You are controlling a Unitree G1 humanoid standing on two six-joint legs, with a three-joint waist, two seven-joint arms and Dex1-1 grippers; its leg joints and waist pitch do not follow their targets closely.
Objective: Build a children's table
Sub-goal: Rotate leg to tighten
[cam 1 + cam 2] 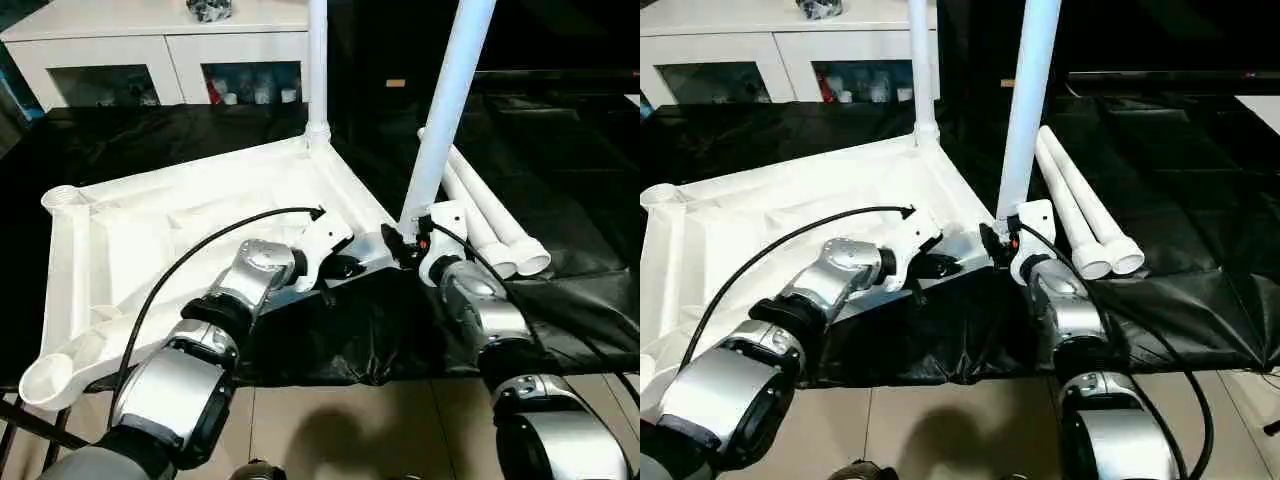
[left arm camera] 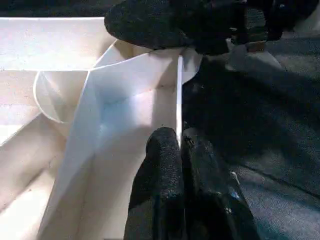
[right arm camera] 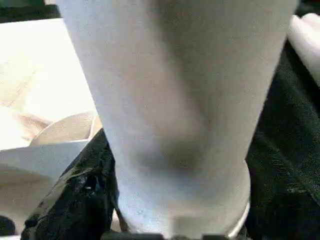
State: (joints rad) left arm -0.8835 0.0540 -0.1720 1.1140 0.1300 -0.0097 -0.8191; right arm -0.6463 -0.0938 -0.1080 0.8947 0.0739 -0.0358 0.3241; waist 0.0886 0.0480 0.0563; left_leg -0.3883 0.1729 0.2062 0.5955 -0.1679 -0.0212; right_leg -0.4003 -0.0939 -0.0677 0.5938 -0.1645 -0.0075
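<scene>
The left gripper pinches the tabletop's rim; the right gripper clamps a leg leaning toward one o'clock.

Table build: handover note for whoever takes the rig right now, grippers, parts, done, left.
Left gripper: shut on the near rim of the tabletop, which lies underside up on the black sheet.
Right gripper: shut on a leg, held upright and slightly tilted at the near right corner; whether it is seated cannot be told.
Done: one leg stands in the far corner socket.
Left: finish this leg, then fit the two spare legs lying to the right into the two open left sockets.
</scene>
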